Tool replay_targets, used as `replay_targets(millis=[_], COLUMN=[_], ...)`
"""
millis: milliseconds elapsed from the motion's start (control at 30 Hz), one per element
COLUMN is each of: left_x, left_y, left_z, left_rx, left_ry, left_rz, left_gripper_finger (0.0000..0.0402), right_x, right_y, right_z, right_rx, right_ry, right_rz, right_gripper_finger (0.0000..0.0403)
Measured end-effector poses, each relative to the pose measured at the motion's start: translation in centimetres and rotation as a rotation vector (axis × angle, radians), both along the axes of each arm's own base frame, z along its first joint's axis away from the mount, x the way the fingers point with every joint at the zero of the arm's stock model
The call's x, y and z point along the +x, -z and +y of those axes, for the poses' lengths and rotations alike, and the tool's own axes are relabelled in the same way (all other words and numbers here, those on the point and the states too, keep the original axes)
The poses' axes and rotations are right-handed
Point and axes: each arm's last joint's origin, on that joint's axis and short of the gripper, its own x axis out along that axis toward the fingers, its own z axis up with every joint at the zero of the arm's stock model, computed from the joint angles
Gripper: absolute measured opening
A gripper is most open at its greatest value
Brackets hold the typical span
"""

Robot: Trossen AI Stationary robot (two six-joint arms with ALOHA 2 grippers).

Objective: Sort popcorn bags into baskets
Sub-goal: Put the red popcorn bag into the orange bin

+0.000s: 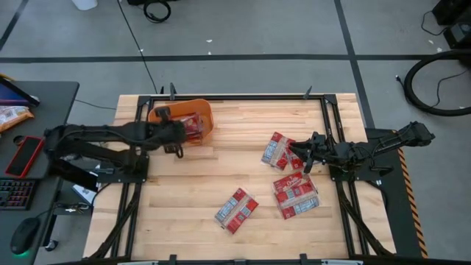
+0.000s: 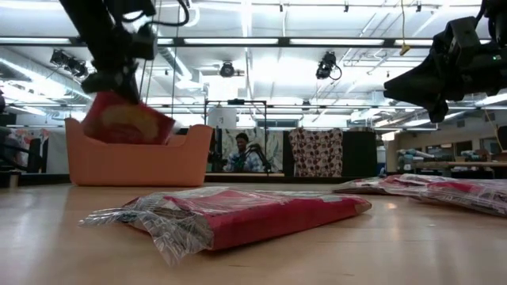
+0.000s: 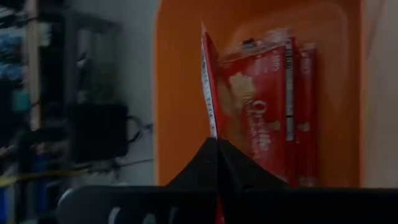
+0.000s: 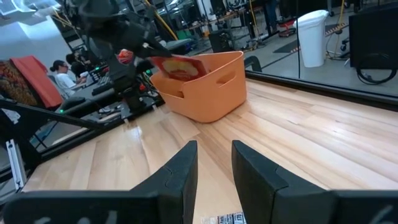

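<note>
Left wrist view puts the left gripper (image 3: 217,155) clenched on the edge of a red bag (image 3: 210,93), held edge-on above the orange tub (image 3: 180,93); its dark fingers meet in a point and hide the bag's lower end. Two or three more flat red bags (image 3: 273,106) lie in the tub, their print too blurred to read. From above, the left arm reaches in level from the table's left side, its gripper at the tub's near rim. The right gripper (image 4: 214,165) hangs above the wood table (image 1: 243,158) with its fingers parted and nothing between them, arm stretched in from the right. Just beside it lies a bag (image 1: 277,150), another two (image 1: 296,195) nearer the front, one (image 1: 236,210) mid-table, all crinkled glossy film
</note>
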Motion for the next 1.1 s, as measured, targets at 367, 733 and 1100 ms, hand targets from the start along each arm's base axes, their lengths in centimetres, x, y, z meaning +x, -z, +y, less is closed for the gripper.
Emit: replay_targets(millis=[367,733,1100], left_x=[-1.2,-2.3,-2.9], left_y=[1.3,2.0,2.3], left_z=[5.4,5.8,5.5], left_rx=[-0.014,-0.186,-0.252], left_ry=[0.053,-0.011,-0.152], left_rz=[0.032,-0.005,-0.049], left_gripper_finger=[0.0004,0.0028,0.0105], right_x=[0.0,0.0,0.0], right_y=[-0.1,-0.1,-0.1], right_z=[0.0,0.0,0.0], right_rx=[0.003,0.003,0.003], right_ry=[0.000,0.000,0.000], right_rz=[-0.010,-0.013,-0.013], right_gripper_finger=[0.0103,0.0103,0.0103])
